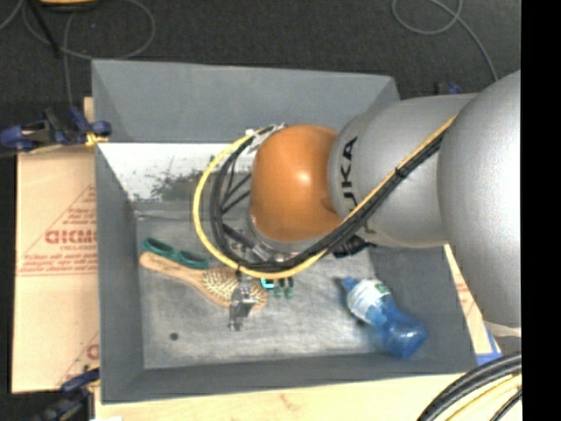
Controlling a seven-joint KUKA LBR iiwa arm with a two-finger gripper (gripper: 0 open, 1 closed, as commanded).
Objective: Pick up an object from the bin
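Wooden hairbrush (209, 282) beside pincer (238, 310), whose state I cannot tell; bare bin floor (298, 333) in front.

Single overhead camera, slightly oblique, close above grey bin (118, 253), arm (412, 182) from right.

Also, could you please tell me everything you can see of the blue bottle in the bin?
The blue bottle is small, seemingly translucent plastic, lying on its side on the bin floor near the right wall. Its paler, white-labelled end points up-left, its deeper blue end toward the front right corner. Only the floor and the right wall touch it.
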